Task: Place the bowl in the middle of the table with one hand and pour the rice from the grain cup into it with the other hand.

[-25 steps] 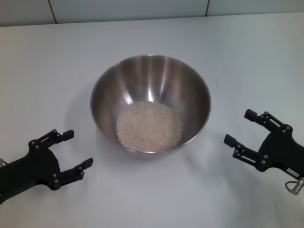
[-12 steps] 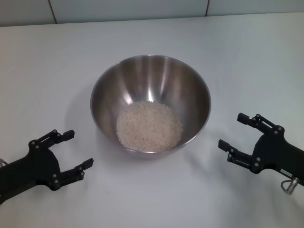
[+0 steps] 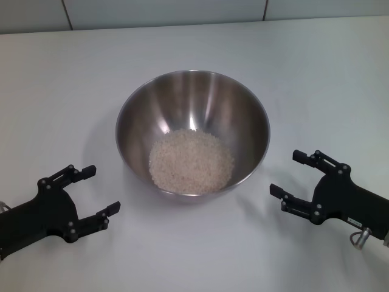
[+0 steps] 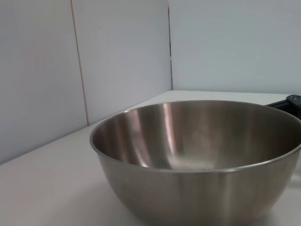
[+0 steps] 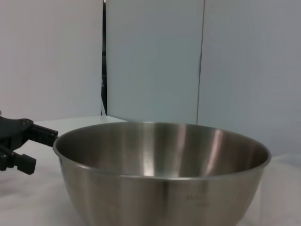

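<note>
On either side of the bowl [image 3: 192,132], low toward the robot's edge of the table [image 3: 194,255], the left gripper rests and the right one moves toward the bowl, both with nothing between their fingers. To the bowl's right, the right gripper [image 3: 289,175] has its two black forked fingers spread apart and aimed at the bowl's near right flank, its fingertips just beside the steel wall but not touching it; a small metal ring hangs from the black body behind them. To the bowl's left, the left gripper [image 3: 101,191] is likewise spread wide and released, its fingers pointing toward the bowl but standing a little farther off than the right one's. Between them the bowl sits upright on the white table, roughly at its middle, and the rice [image 3: 191,161] lies in a loose off-white mound over the bowl's bottom, leaning toward the near side, with the shiny brushed wall bare above it. From the left wrist view the bowl [image 4: 197,160] fills most of the picture from the side, its rim level, and a black tip of the right gripper shows past its far edge. From the right wrist view the bowl [image 5: 162,172] is again seen side-on, with the left gripper [image 5: 35,149] beyond its rim, fingers apart. Behind the table stands a pale panelled wall [image 3: 164,11].
</note>
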Available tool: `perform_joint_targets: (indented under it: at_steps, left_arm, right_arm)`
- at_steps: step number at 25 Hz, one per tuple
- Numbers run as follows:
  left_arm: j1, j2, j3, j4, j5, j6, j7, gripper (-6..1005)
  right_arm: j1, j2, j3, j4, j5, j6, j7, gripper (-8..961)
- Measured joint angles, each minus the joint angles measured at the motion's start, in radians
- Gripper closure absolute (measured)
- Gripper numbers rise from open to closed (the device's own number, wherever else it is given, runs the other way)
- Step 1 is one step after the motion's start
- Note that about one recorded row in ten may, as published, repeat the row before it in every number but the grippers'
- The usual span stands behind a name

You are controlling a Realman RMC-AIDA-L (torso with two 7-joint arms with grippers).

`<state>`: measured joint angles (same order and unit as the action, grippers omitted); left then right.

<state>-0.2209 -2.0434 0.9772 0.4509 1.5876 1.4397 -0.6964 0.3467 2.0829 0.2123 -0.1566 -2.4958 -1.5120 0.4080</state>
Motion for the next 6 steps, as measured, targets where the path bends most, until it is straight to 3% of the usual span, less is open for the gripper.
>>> perform_joint_targets:
  at_steps: [6]
  left_arm:
    - [0.002, -0.001, 0.000, 0.000, 0.000, 0.000, 0.000, 165]
  right_arm:
    - [0.005, 0.002, -0.001, 0.011, 0.000, 0.017, 0.000, 137]
